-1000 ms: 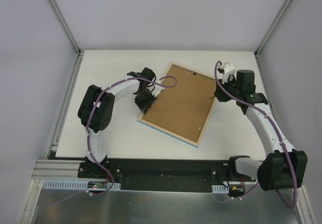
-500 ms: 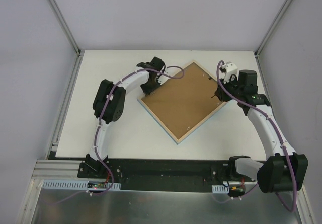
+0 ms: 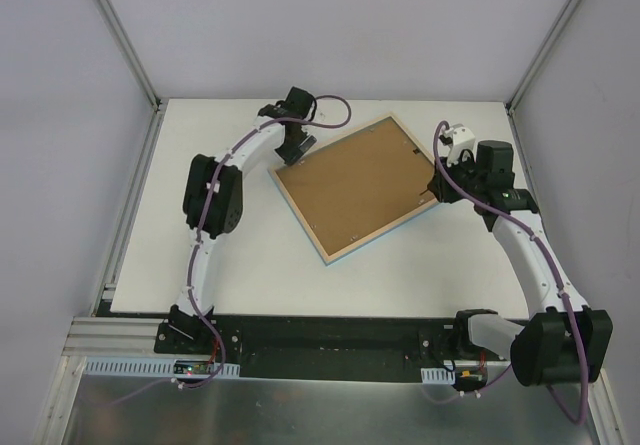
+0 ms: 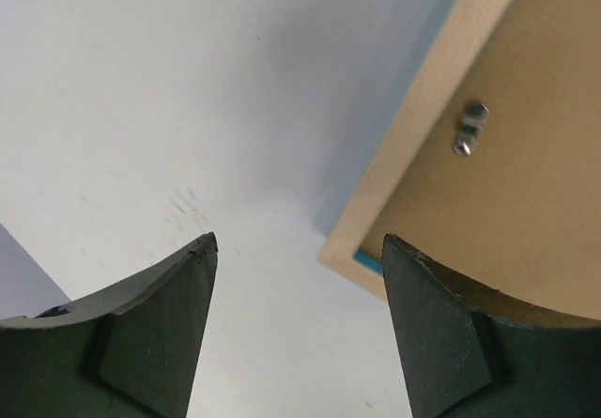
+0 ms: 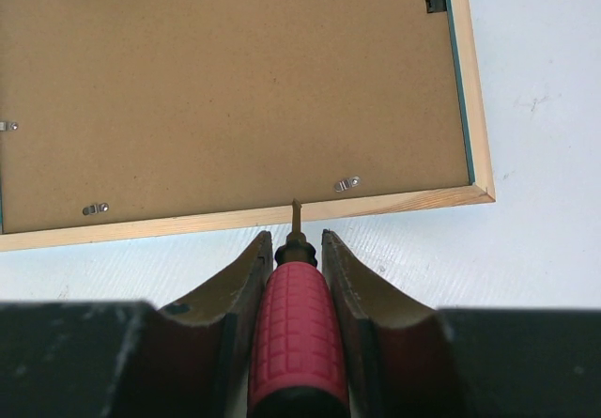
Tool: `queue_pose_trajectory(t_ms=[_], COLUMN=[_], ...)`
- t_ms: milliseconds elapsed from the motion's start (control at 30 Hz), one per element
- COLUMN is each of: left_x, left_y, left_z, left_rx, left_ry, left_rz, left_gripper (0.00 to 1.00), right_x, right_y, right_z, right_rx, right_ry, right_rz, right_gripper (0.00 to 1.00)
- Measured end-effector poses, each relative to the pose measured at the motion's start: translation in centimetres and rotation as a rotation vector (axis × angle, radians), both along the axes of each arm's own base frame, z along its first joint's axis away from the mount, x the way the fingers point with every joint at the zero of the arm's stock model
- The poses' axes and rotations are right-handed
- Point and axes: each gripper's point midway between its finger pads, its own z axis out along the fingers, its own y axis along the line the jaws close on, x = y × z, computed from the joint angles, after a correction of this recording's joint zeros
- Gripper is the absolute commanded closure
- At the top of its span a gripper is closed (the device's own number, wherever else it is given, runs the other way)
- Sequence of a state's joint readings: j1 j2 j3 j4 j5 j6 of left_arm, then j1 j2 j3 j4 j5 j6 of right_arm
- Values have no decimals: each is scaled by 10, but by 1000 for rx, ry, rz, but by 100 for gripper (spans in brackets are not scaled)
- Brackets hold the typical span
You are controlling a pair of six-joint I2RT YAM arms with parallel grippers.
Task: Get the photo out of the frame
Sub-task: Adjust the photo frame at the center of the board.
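The frame [image 3: 356,188] lies face down on the white table, its pale wood rim around a brown backing board and a light-blue edge along its near sides. The photo is hidden under the backing board. My left gripper [image 3: 293,151] is open and empty at the frame's left corner; in the left wrist view that corner [image 4: 349,249] sits between the fingers [image 4: 155,329]. My right gripper [image 3: 441,187] is shut on a red-handled screwdriver [image 5: 296,338], its tip over the frame's wood rim [image 5: 244,219] at the right corner.
Small metal turn clips [image 5: 346,184] hold the backing board [image 5: 235,89] along the rim. A metal hanger [image 4: 469,129] is fixed to the board. The table [image 3: 250,265] is bounded by grey walls with metal rails on both sides.
The frame has turned clockwise and slid toward the back of the table. My left gripper moved back with its left corner. My right gripper stayed at the right corner.
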State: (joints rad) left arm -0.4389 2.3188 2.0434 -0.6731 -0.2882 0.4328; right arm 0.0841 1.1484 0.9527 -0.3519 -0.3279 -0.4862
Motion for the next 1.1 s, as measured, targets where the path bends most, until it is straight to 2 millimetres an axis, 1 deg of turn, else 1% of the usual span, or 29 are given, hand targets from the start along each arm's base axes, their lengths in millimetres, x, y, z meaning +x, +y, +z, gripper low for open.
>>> queue_pose_trajectory(t_ms=[67,200,233,300,367,500,567,633,733,833,1033,1100], left_x=[-13,-57,-70,-91,-110,-139,-146,-148,-149,-150,-157,-158], left_y=[-2,-11,-14,-19,-25,-28,-28,-30,-34,-37,-42,-42], left_z=[14,49,56,61,56,23,12,9,9,5,-25,-34], left_rx=[-45,-143,-174,-226,-269,-343,-373,-407,-452,-470,-463,-455], left_ry=[-4,-2,2,25,67,207,262,287,303,318,406,429], left_rz=[5,-11,-14,-16,-1,86,142,192,254,294,352,363], left_gripper=[29,28,28,28,28,28,28,28,28,29,31,33], right_x=[0,0,0,0,0,0,0,-1,-3,-3,-3,-3], right_y=[0,2,2,3,4,4,4,5,5,5,6,6], right_z=[1,1,1,2,2,3,3,2,2,3,3,4], right_rx=[3,10,12,16,20,24,24,26,27,29,33,34], right_ry=[-3,-3,-4,-5,-5,-7,-7,-7,-8,-10,-13,-14], right_rz=[1,5,7,10,12,15,15,15,15,17,21,22], right_gripper=[99,99,99,99,99,99,99,99,99,99,99,99])
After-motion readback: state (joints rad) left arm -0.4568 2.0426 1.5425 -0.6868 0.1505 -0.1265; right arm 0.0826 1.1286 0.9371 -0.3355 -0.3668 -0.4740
